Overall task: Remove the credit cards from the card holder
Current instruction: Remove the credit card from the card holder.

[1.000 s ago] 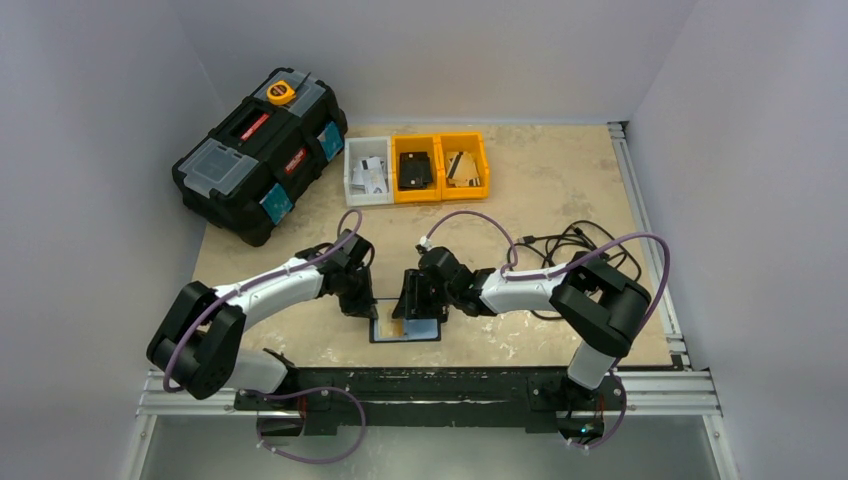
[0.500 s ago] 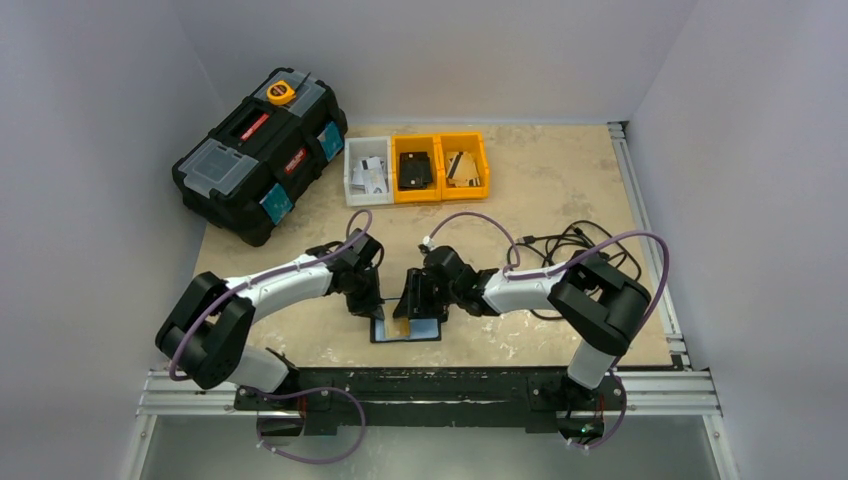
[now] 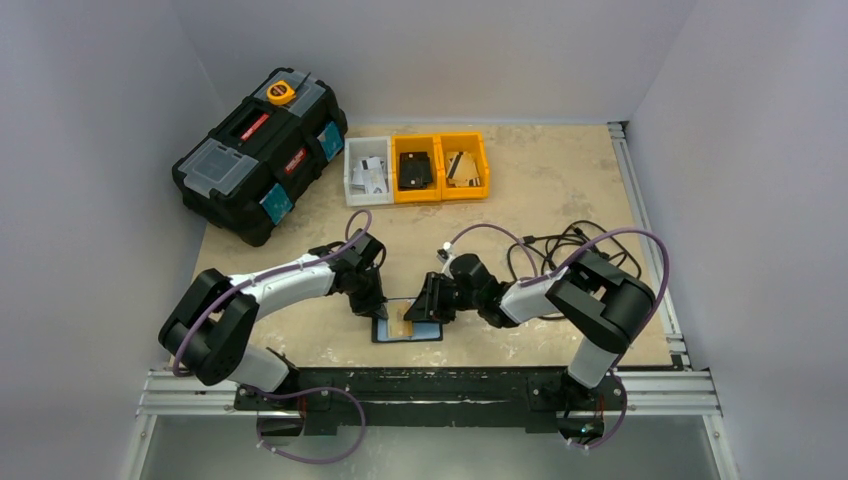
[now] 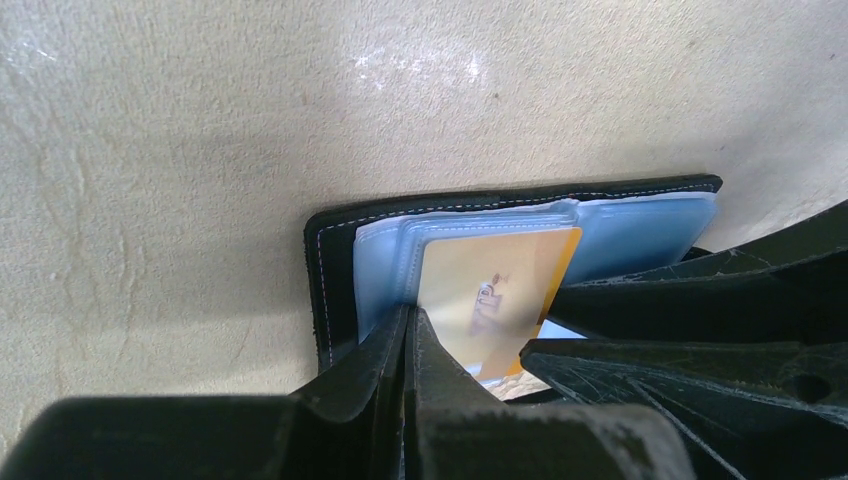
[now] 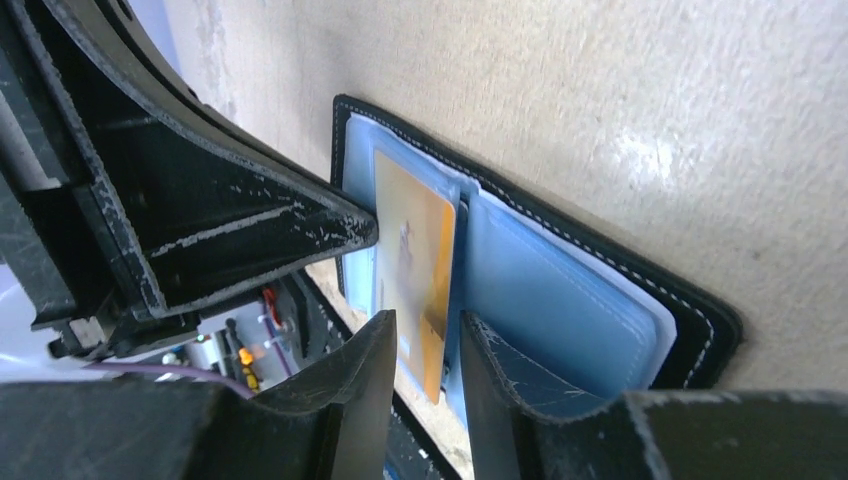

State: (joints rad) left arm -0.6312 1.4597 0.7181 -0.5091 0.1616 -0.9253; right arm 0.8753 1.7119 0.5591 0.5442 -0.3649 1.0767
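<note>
From above, we see the card holder lying open on the table near its front edge, left gripper and right gripper meeting over it. At the left wrist, the fingers are pressed together, tips on the holder's clear sleeve beside an orange credit card. At the right wrist, fingers stand narrowly apart astride the card's end; we cannot tell whether they grip.

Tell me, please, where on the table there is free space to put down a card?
Free: the far right corner, between the bins and the table edge; also the strip just in front of the bins. Crowded: around the wallet, where the left gripper and right gripper meet, and by the cables on the right.
</note>
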